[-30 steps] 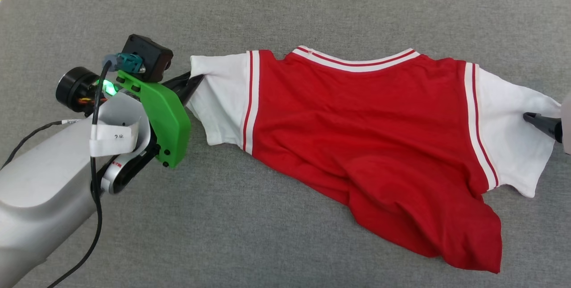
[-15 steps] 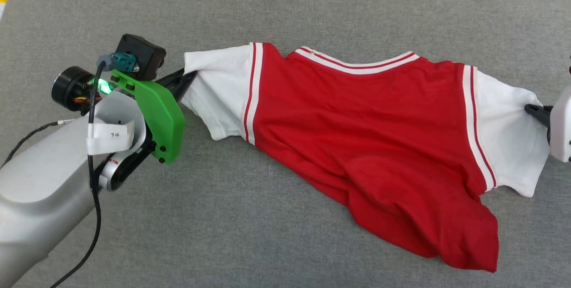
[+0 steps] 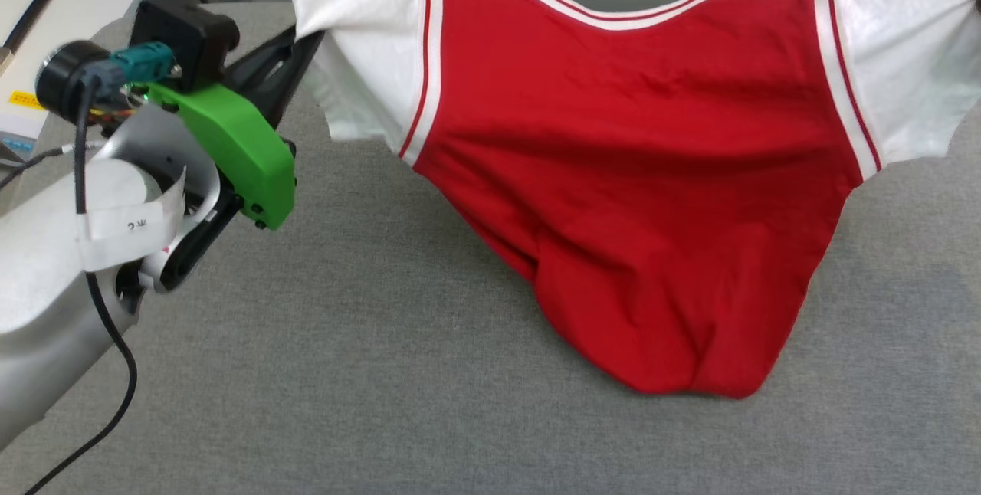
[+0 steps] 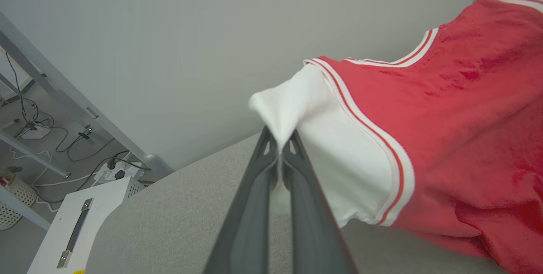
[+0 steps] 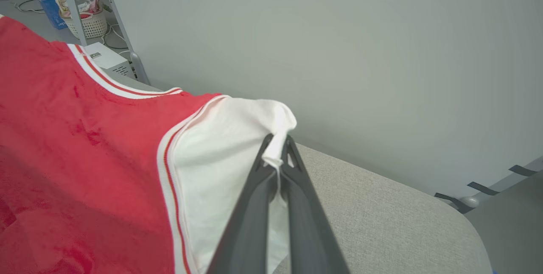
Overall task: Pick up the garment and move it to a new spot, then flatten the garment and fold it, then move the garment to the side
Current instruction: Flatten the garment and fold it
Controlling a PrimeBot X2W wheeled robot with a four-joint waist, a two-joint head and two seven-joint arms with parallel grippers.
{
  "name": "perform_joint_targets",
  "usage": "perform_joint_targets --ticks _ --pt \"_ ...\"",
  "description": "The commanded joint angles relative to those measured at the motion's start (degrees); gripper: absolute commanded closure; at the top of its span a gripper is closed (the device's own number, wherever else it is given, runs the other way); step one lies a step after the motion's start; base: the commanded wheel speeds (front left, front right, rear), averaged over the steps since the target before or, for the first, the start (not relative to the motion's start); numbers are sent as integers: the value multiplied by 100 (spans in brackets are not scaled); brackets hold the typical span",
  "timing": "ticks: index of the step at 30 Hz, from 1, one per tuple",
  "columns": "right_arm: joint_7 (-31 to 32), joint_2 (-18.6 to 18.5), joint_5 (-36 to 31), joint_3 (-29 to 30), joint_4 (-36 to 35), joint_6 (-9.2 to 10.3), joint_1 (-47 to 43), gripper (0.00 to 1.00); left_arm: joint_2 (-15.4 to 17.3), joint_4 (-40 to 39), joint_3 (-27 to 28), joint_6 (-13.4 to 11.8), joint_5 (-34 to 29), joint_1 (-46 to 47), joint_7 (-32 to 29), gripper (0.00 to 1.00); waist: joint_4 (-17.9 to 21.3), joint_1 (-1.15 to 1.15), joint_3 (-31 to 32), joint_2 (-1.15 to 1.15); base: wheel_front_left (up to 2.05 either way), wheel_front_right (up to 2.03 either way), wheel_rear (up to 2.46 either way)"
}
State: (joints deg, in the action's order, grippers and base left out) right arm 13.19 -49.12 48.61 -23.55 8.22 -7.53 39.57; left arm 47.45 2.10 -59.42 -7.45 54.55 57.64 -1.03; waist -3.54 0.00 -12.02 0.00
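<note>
My left gripper [image 4: 279, 149] and right gripper [image 5: 278, 155] each clamp a sleeve of the red, white-sleeved jersey T-shirt [image 3: 636, 173], stretched between them.

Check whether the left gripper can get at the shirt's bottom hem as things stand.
Probably not. The left gripper is shut on the white sleeve of the shirt, holding it up. Nothing lies between it and the hem, which hangs near the table, but it would have to let go first.
</note>
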Motion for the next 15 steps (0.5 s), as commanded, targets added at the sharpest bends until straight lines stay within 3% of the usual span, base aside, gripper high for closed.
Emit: perform_joint_targets --ticks 1,7,15 --pt "-87 -25 -44 61 -93 4 118 100 40 -73 85 -52 -100 169 69 100 94 0 187 0 0 0 0" --pt "-345 69 -306 399 -376 4 313 100 -47 -253 234 -84 -306 625 117 100 179 0 313 0 0 0 0" --pt "-149 388 -910 758 -406 4 1017 100 -537 181 333 206 -466 1523 -12 100 239 0 17 0 0 0 0"
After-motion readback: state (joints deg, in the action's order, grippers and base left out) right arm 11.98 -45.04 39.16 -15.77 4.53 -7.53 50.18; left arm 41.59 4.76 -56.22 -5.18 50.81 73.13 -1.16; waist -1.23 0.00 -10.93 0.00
